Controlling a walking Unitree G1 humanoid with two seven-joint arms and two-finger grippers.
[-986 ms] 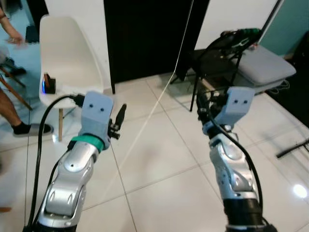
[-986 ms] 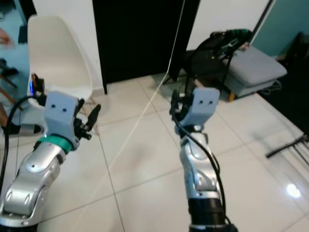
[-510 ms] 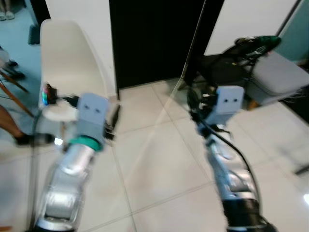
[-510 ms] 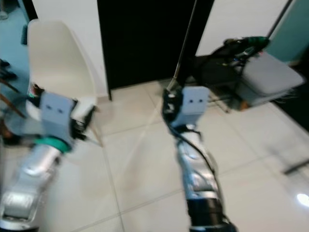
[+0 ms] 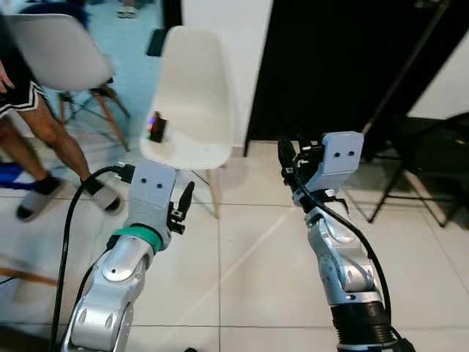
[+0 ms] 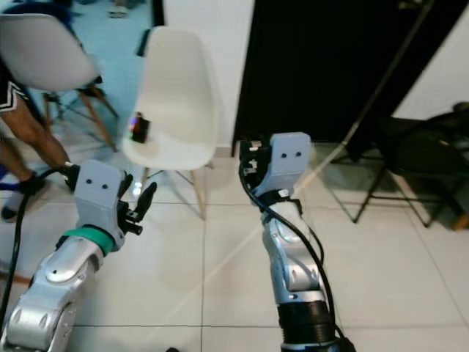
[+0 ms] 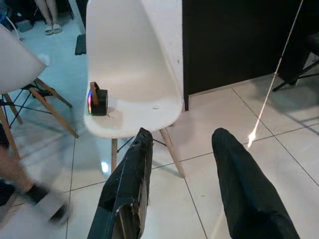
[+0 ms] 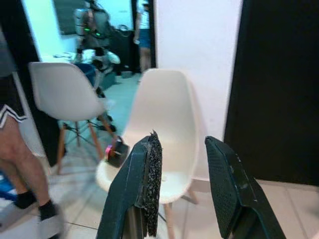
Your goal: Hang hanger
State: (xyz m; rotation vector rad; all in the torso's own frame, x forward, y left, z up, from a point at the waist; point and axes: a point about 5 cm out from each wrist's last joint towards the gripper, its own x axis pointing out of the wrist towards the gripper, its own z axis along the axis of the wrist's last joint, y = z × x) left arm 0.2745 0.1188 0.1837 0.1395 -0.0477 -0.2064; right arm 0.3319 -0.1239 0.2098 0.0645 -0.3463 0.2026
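Tiled floor [image 5: 256, 264], two white chairs [image 5: 194, 103], two open claws [image 7: 182, 164]

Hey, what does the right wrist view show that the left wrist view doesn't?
Right wrist alone: another robot standing in the far room. Left wrist alone: a streak of light across the floor tiles and a black stand's foot. Both: the white chair carrying a small dark device, the black panel beside the white wall, and that gripper's own open fingers.
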